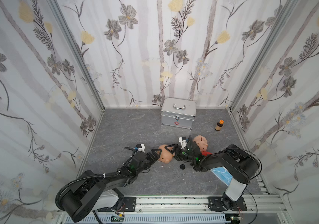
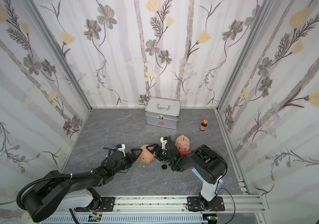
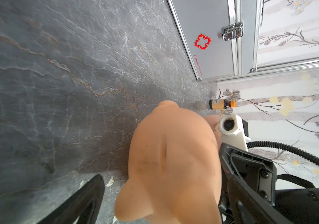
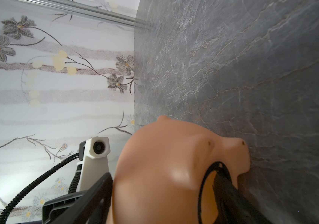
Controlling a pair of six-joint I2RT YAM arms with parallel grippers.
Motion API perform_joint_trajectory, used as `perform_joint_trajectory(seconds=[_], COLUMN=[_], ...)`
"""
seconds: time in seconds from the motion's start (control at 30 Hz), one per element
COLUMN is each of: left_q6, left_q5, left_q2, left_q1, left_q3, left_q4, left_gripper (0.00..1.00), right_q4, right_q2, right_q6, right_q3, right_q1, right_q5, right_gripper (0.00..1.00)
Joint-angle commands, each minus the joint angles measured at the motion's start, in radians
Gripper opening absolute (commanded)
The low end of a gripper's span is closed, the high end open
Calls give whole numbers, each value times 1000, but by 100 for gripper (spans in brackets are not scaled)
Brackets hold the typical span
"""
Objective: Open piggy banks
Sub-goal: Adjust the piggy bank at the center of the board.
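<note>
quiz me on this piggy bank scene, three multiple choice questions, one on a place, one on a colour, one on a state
1. Where does the loose black plug lie?
A. on top of the silver case
B. on the table
C. between the left fingers

2. What colour is the cap of the bottle?
A. orange
B. blue
C. white

3. How does the left gripper stand?
A. open
B. shut on the plug
C. out of view

Answers:
1 B: both top views show the plug flat on bare table.
2 A: the orange cap shows in both top views and the left wrist view.
3 A: its fingers stand apart by the lying peach pig, and the left wrist view shows one of them clear of it.
</note>
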Motion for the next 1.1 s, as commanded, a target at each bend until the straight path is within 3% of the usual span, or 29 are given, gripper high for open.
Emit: perform_joint_trajectory(seconds=[0.0,0.43,0.77,1.07], left_q6=[-50,-128,-83,-69], left_q5=[10,59,31,21], left_q2=[47,328,221,205], left_q1=[-5,-17,-25,-26], left_q3=[-11,-16,9,13], left_q4=[123,470,265,231], left_gripper=[100,94,82,78], right_q4=[-120,-131,-148,-150], right_q2=[5,5,6,-5], right_q6=[12,8,3,-19], right_q3=[-7,-5,2,15], right_q1=[-1,-1,-1,0], right_q5=[49,48,53,44], right_gripper=[80,80,80,84])
